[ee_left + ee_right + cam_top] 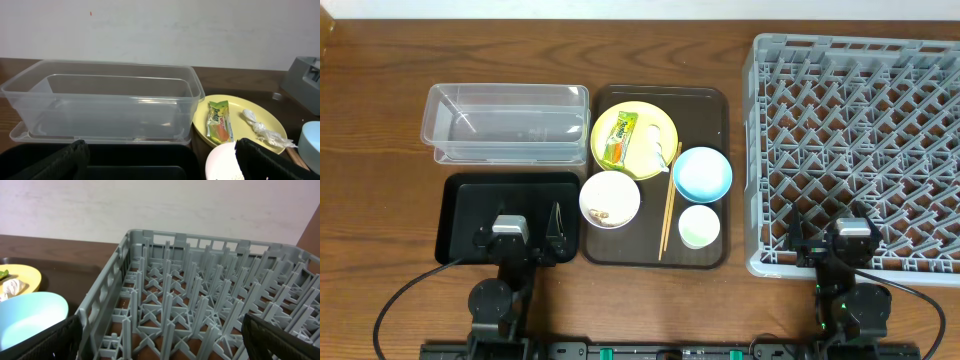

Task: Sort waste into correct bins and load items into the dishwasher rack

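A yellow plate [633,140] on the dark-brown tray holds the snack wrapper [620,139] and the white paper scrap [654,150]; both also show in the left wrist view, wrapper [219,122] and scrap [262,129]. The white bowl [610,199] holds a few small brownish scraps. The light-blue bowl [702,173], pale cup [699,226] and chopsticks [668,204] lie on the same tray. The clear tub [506,123] and black tray [470,195] sit left. The grey rack [865,140] is right. My left gripper [516,230] is open over the black tray. My right gripper [830,232] is open over the rack's near edge.
The dark-brown serving tray [715,105] lies between the bins and the rack. Bare wooden table shows behind the tub and tray. Cables loop outward from both arm wrists toward the table's front edge.
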Available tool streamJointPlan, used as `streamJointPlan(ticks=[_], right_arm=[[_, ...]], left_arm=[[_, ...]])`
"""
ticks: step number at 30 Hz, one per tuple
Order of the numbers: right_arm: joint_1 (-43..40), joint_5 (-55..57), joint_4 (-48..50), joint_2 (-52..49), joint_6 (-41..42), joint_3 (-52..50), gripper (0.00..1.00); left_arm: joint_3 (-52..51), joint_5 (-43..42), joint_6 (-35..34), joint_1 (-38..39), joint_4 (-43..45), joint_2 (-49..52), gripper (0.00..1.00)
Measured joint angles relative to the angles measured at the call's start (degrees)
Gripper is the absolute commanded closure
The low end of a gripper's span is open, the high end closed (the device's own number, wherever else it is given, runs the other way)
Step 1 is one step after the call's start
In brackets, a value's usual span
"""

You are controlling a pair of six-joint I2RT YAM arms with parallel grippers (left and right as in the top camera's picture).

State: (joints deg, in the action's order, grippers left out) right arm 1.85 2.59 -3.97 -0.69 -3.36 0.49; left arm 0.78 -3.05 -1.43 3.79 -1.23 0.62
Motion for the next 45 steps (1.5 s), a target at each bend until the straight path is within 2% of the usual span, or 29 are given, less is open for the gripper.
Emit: streamJointPlan(ticks=[26,33,39,45], right_arm=[[0.00,-0.07,0.07,0.00,0.68,0.00,0.01],[0.00,-0.07,0.11,0.00,3.78,0.04,0.01],[0.00,0.22,-0.24,-3.96,4.44,3.32,0.01],[0.00,0.48,-1.86,-16.68,4.48,12.07,0.01]], left_arm=[[0.00,0.00,-0.04,0.00,0.02,0.00,0.04],[1.16,-0.02,-3.13,0.00,-2.12,1.11,0.04],[5.62,-0.04,-4.37,0.00,-9.49,10.40,0.04],[18.60,-0.04,-4.61,0.00,-14.99,26.23,0.04]])
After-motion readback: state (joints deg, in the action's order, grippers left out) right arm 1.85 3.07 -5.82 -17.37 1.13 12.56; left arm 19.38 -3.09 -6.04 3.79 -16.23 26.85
